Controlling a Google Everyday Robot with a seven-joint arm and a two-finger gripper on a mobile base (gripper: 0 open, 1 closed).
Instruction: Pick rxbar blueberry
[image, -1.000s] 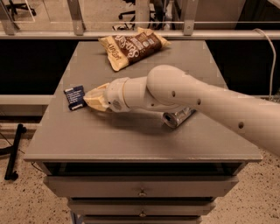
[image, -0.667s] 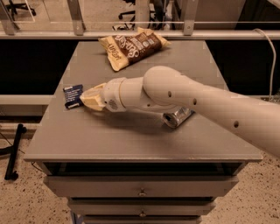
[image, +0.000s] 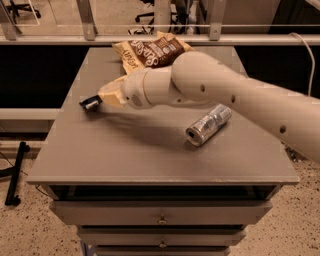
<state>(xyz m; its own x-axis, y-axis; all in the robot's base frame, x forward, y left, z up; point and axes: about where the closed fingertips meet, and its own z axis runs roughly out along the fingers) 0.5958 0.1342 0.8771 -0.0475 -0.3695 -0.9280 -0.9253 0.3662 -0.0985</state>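
Observation:
The rxbar blueberry (image: 90, 103), a small dark navy wrapper with a white end patch, sits at the tip of my gripper (image: 101, 100) over the left part of the grey table (image: 150, 160). It is tilted and looks raised a little off the surface. My gripper is shut on it, and its tan fingers are in plain view. My cream arm (image: 225, 95) reaches in from the right across the table.
A brown-and-tan chip bag (image: 150, 52) lies at the back of the table, just behind my wrist. A silver can (image: 208, 124) lies on its side right of centre, under my arm. Drawers (image: 160, 217) are below the front edge. A railing runs behind.
My arm has risen and uncovered the whole can. The bar has moved slightly up and right with the gripper and now tilts.

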